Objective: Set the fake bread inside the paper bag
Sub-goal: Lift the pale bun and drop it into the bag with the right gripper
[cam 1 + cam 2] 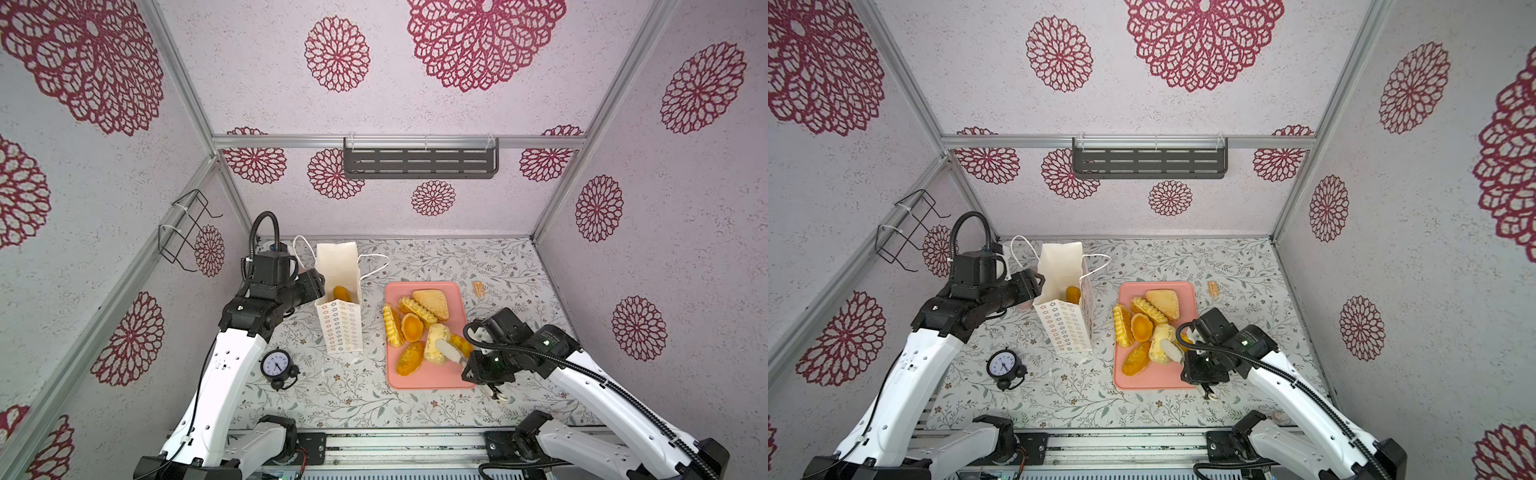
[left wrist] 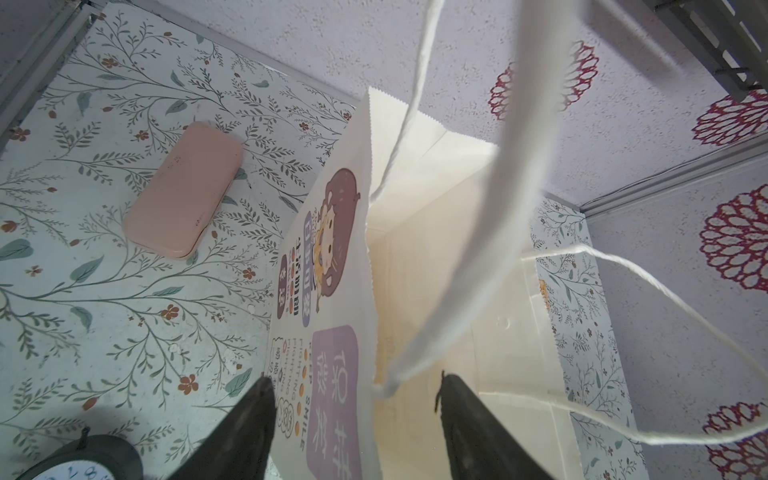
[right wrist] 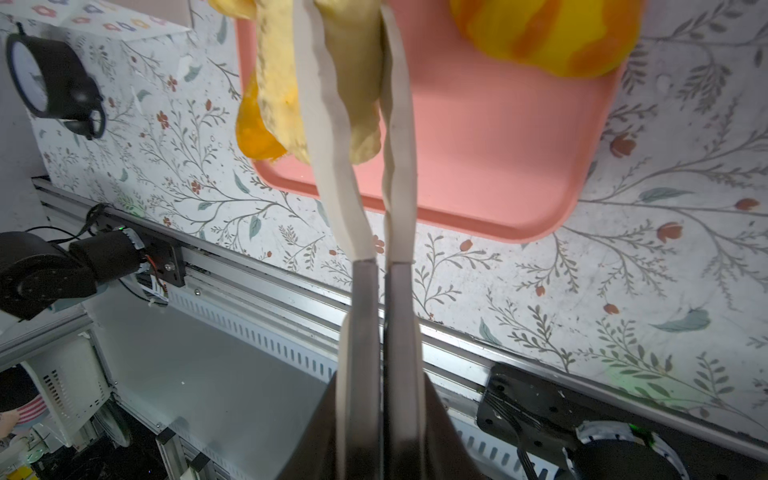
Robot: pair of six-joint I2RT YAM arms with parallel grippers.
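Right end effector (image 3: 347, 50) pinches a pale speckled bun (image 1: 434, 337) on the pink tray (image 1: 428, 380), among other breads (image 1: 432, 303). Left end effector (image 2: 357, 401), spread, straddles the rim of the paper bag (image 1: 338, 266), which stands at the tray's 9 o'clock with one orange bread (image 1: 341, 293) inside.

Free room and obstacles.
Ahead of the left gripper (image 2: 355, 382), cord handles (image 2: 513, 208) cross the open paper bag (image 2: 415, 282); beside the right gripper (image 1: 439, 345), crowded bread (image 1: 409, 326) leaves bare tray (image 1: 428, 376) mainly at its near edge.
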